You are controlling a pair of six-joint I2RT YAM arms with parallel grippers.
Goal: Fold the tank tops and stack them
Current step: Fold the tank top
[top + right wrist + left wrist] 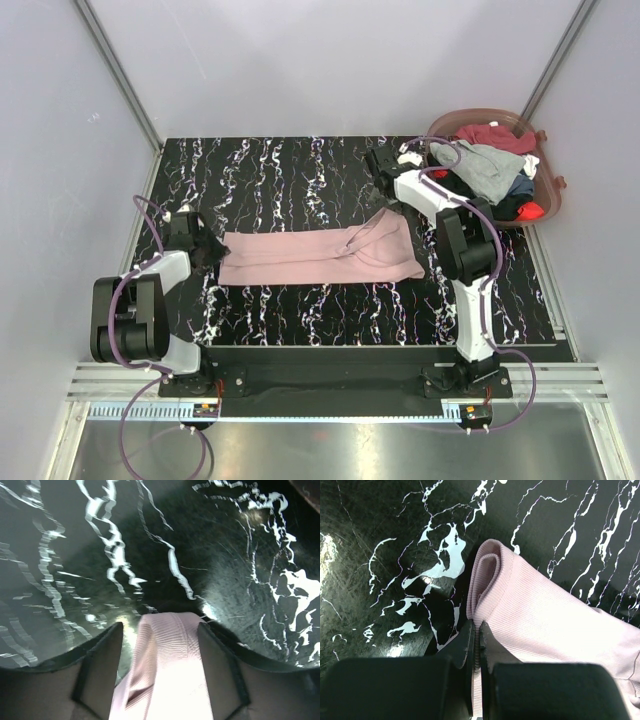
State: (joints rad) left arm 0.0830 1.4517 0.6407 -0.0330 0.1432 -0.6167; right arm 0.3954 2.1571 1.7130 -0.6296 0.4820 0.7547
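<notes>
Left claw (pixel 479 630) tight on pink top (pixel 545 620)

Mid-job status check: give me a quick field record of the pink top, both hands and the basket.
pink tank top: lies on the table, folded into a long strip
left hand: shut on the strip's left end
right hand: fingers apart, pink cloth from the far right corner between them
basket: far right, holds other tops, grey, red and black
stack: none in view
</notes>
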